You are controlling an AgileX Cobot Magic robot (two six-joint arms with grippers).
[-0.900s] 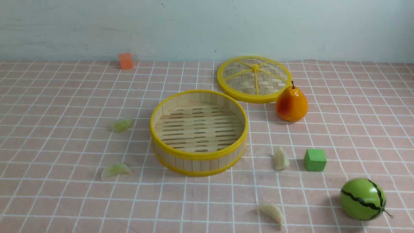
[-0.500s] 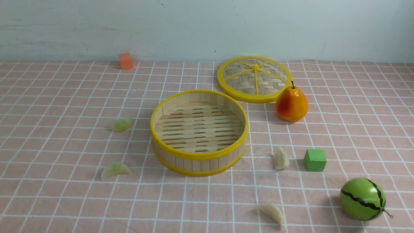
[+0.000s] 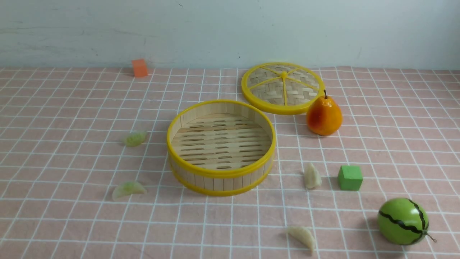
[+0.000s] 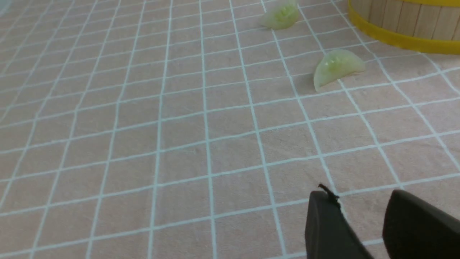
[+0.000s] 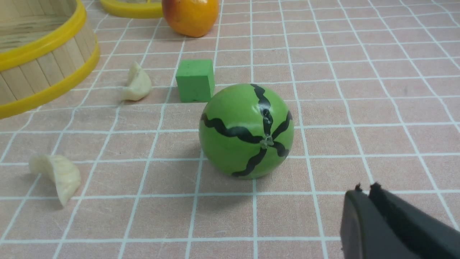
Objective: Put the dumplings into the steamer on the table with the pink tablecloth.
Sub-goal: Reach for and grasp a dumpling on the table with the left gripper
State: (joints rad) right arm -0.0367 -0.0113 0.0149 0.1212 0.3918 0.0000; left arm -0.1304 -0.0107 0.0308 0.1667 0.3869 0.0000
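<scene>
The steamer (image 3: 221, 148) stands empty in the middle of the pink tablecloth (image 3: 72, 108). Two pale green dumplings lie to its left, one farther (image 3: 135, 138) and one nearer (image 3: 128, 189); both show in the left wrist view, the farther (image 4: 281, 15) and the nearer (image 4: 337, 67). Two cream-white dumplings lie to its right, one beside the steamer (image 3: 311, 176) and one at the front (image 3: 303, 237); the right wrist view shows the first (image 5: 137, 83) and the second (image 5: 59, 176). My left gripper (image 4: 359, 196) is open and empty, well short of the green dumplings. My right gripper (image 5: 366, 189) is shut and empty, close to the watermelon.
The flat woven lid (image 3: 283, 87) lies behind the steamer. An orange pear (image 3: 323, 116), a green cube (image 3: 349, 177) and a toy watermelon (image 3: 402, 221) stand at the right. An orange cube (image 3: 139, 67) is at the back left. Neither arm shows in the front view.
</scene>
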